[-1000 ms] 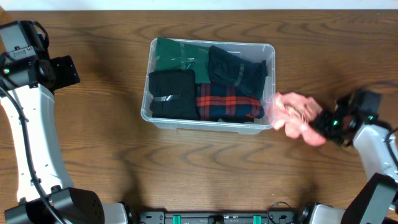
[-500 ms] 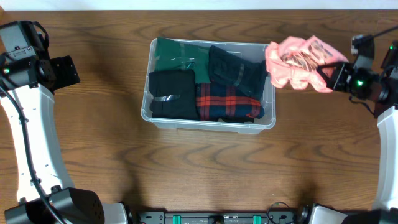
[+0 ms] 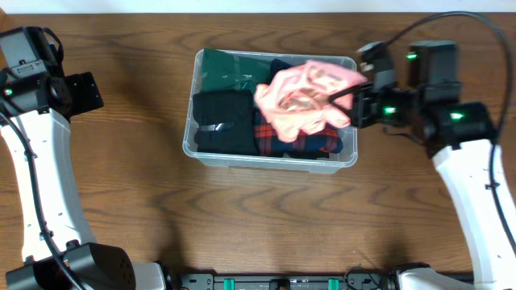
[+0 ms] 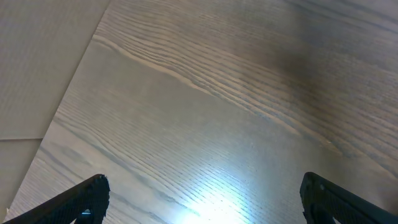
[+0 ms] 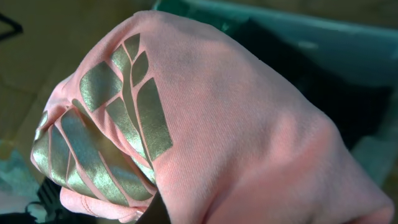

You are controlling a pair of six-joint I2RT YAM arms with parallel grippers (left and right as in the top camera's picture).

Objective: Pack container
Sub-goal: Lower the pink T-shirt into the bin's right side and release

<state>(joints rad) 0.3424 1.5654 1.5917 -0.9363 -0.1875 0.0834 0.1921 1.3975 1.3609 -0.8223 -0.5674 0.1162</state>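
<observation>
Pink garment (image 3: 302,101) held above the container (image 3: 270,160)
It is pinched tight by the right gripper (image 3: 343,102) over the right half of the container, whose long axis runs left-right at the centre of the table (image 3: 121,201); the left gripper (image 4: 205,199) is spread wide, empty, well apart.

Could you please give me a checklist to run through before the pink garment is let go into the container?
1. Grip: right end effector is shut on the pink cloth garment with silver print: ok.
2. Position: the garment hangs over the right half of the clear plastic rectangular container: ok.
3. Clear of the rim: the cloth overlaps the far right corner from overhead, and its height is unclear: cannot tell.
4. Room inside: folded dark clothes already cover the bottom, and the depth left is unclear: cannot tell.
5. Left end effector is open, empty and off to the side: ok.
</observation>
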